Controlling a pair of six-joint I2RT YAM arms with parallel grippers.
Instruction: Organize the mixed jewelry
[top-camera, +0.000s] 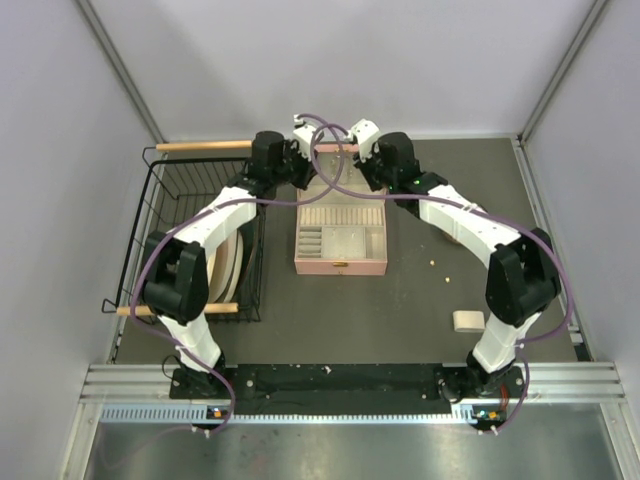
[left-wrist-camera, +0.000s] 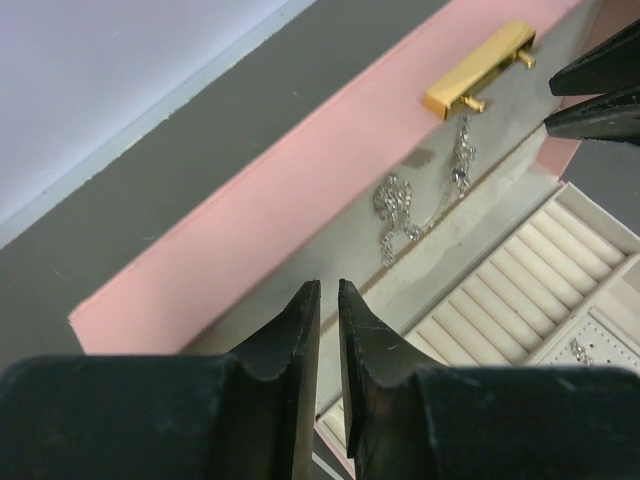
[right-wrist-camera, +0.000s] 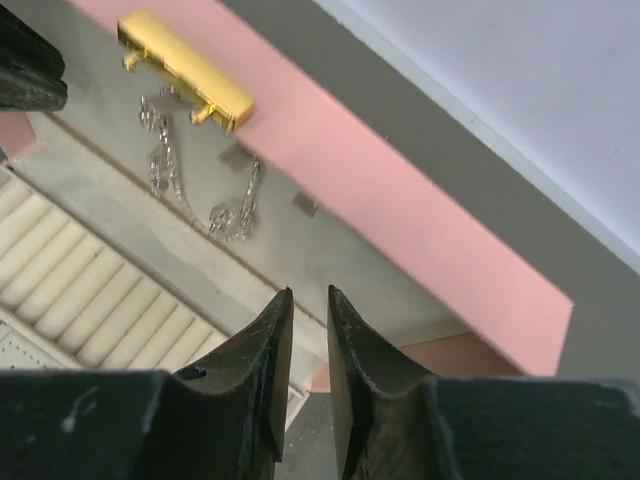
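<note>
The pink box (top-camera: 340, 262) stands open at mid-table, its lid raised at the back. Thin silvery chains (left-wrist-camera: 415, 205) lie in a small tangle on the lid's grey inner face, below the gold clasp (left-wrist-camera: 482, 66). They also show in the right wrist view (right-wrist-camera: 195, 185). Two tiny pale beads (top-camera: 432, 263) lie on the mat right of the box. My left gripper (left-wrist-camera: 328, 290) hovers over the lid's inner face, nearly shut and empty. My right gripper (right-wrist-camera: 308, 295) does the same from the other side, with a narrow gap and nothing in it. In the top view both grippers (top-camera: 312, 170) (top-camera: 352, 170) face each other over the box's open lid.
A black wire basket (top-camera: 150, 230) at the left holds several plates standing on edge. A small beige block (top-camera: 468, 321) lies near the right arm's base. The box's ring rolls (left-wrist-camera: 520, 290) and compartments lie below the lid. Grey walls enclose the table.
</note>
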